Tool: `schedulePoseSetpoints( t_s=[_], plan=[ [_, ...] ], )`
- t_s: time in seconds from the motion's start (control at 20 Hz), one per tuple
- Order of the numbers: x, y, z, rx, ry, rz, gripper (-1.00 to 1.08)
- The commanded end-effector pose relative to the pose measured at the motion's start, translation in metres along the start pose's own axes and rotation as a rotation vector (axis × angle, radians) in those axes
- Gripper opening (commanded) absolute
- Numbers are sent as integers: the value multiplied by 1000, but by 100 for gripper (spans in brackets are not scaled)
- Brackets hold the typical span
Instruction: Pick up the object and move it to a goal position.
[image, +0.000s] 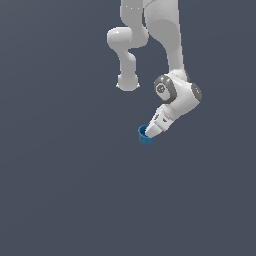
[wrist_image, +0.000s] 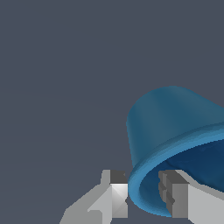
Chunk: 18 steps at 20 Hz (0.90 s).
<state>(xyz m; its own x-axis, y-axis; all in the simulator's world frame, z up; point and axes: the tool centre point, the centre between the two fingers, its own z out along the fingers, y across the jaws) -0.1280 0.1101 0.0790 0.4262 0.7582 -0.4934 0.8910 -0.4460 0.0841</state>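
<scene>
The blue cup (image: 145, 135) is a small tapered cylinder with a thicker rim, held at the tip of my white hand in the exterior view. My gripper (image: 149, 132) points down and toward the exterior view's left. In the wrist view the cup (wrist_image: 175, 127) fills the lower right, and my gripper (wrist_image: 142, 197) is shut on its rim. One finger (wrist_image: 114, 199) sits outside the cup wall. The other finger (wrist_image: 175, 197) sits inside the cup.
The white arm (image: 165, 45) rises behind the hand to the top of the exterior view. A plain dark grey surface (image: 65, 190) lies all around.
</scene>
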Motion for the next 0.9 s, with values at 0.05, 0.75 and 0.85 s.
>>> schedulePoseSetpoints(
  t_s=[0.05,0.75,0.85],
  plan=[
    [2,4,-13,12,19,25,-100],
    [1,48,-134,147,196,269,-100],
    [-3,60,-158,175,233,321,-100]
  ],
)
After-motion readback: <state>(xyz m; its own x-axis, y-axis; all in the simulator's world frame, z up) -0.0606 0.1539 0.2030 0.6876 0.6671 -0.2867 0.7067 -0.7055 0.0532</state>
